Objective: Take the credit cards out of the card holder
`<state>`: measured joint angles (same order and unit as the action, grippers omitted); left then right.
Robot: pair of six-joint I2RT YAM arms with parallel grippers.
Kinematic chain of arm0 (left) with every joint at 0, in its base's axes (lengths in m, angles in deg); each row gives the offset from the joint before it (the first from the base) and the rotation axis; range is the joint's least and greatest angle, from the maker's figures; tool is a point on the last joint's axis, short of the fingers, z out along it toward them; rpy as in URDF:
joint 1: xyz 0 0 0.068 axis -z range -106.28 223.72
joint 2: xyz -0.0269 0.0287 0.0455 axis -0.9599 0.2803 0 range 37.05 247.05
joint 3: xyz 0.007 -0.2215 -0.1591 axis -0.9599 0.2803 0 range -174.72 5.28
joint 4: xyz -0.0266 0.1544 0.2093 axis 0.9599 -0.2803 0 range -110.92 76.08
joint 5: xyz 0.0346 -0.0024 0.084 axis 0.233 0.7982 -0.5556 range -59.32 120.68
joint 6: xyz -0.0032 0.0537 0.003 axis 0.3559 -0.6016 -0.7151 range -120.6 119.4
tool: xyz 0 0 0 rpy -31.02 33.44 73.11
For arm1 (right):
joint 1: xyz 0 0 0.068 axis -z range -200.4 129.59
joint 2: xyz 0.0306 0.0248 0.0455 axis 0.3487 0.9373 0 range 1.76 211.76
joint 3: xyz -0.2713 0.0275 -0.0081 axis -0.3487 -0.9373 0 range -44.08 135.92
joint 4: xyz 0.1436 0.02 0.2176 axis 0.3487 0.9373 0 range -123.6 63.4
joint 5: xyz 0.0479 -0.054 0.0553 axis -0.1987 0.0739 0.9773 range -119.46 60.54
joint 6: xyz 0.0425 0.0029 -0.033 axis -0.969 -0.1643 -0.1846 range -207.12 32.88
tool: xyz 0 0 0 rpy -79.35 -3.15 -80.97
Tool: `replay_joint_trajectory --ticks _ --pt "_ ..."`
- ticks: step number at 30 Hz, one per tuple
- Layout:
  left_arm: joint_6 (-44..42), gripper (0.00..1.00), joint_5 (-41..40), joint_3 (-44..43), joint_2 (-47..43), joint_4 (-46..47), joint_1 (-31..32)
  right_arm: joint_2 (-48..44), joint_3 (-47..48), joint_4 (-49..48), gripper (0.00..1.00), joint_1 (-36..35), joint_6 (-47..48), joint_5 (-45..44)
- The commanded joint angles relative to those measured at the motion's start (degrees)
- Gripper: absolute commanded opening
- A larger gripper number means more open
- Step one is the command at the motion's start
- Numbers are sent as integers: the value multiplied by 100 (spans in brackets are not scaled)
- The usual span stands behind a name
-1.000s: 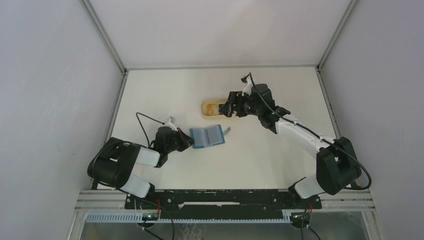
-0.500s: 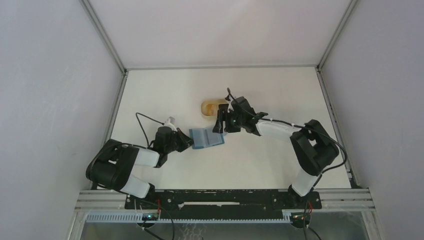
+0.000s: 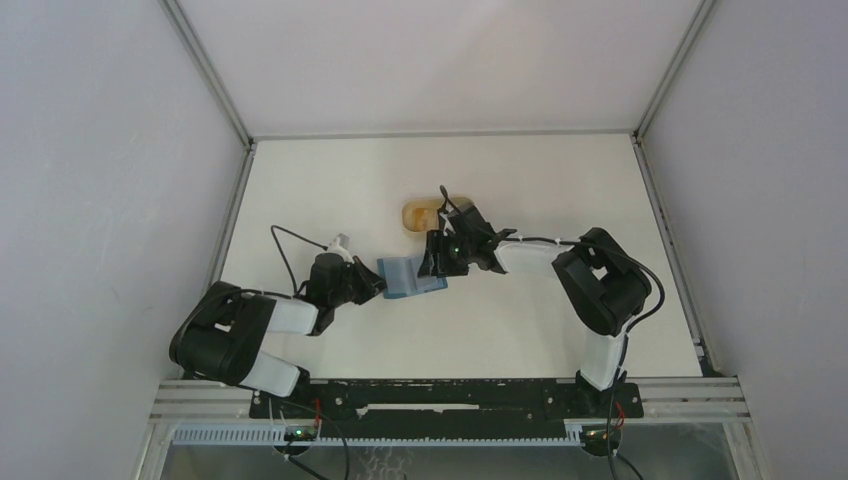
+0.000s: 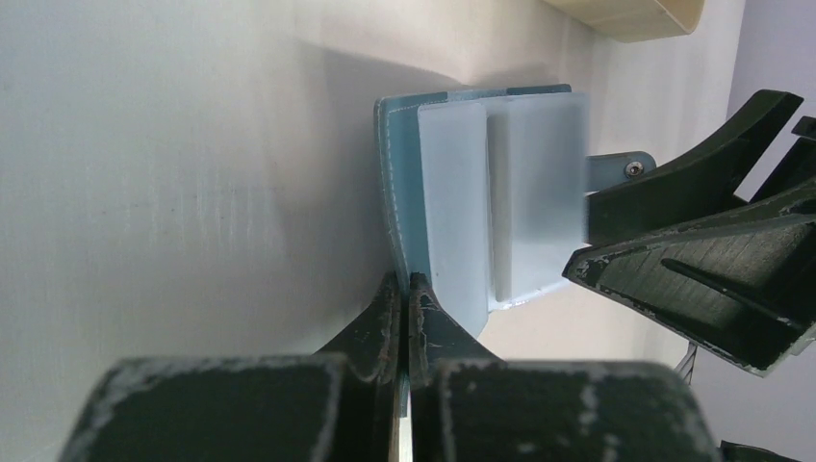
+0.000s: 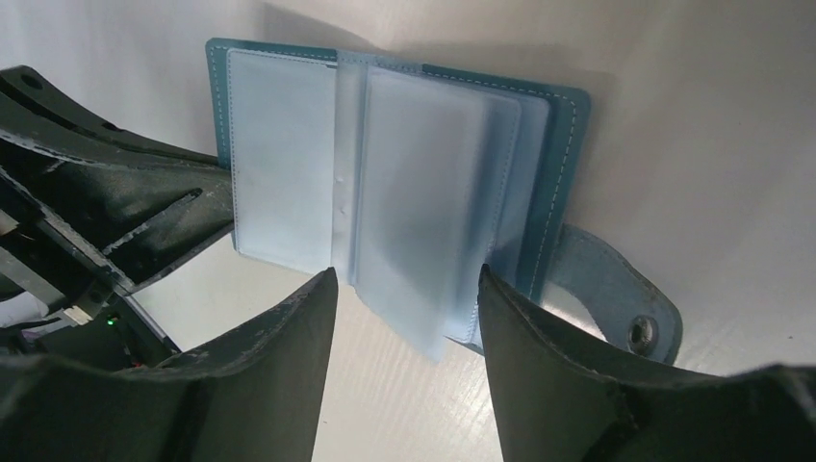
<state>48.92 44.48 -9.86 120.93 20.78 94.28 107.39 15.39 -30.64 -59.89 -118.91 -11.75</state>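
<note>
The teal-blue card holder (image 3: 405,277) lies open on the table, its frosted plastic sleeves (image 5: 423,192) fanned out. My left gripper (image 4: 404,284) is shut on the holder's left edge, seen in the top view as the left gripper (image 3: 378,285). My right gripper (image 5: 404,279) is open just over the holder's right half, its fingers on either side of a loose sleeve without pressing it. In the top view the right gripper (image 3: 432,265) overlaps the holder's right end. The closure tab (image 5: 616,298) sticks out at the right. The credit cards are hidden.
A tan rounded tray (image 3: 422,212) sits just behind the holder, close to the right wrist; its corner (image 4: 635,12) shows in the left wrist view. The right gripper's fingers (image 4: 693,279) crowd the holder's far side. Grey walls enclose the white table (image 3: 520,180).
The right arm swung from over the tan tray down and left to the card holder, and its jaws narrowed. The left gripper and holder stayed put.
</note>
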Motion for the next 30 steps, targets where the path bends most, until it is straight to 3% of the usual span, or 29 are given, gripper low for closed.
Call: replay_joint_trajectory --ticks 1,16,30 --pt "-302 0 -294 124 128 -790 27 128 232 -239 64 -30 -155 111" --pt "-285 0 -291 163 155 -743 27 -290 461 -685 63 -195 -145 520" --pt "-250 0 -272 246 197 -649 36 16 665 -880 64 -507 -183 1130"
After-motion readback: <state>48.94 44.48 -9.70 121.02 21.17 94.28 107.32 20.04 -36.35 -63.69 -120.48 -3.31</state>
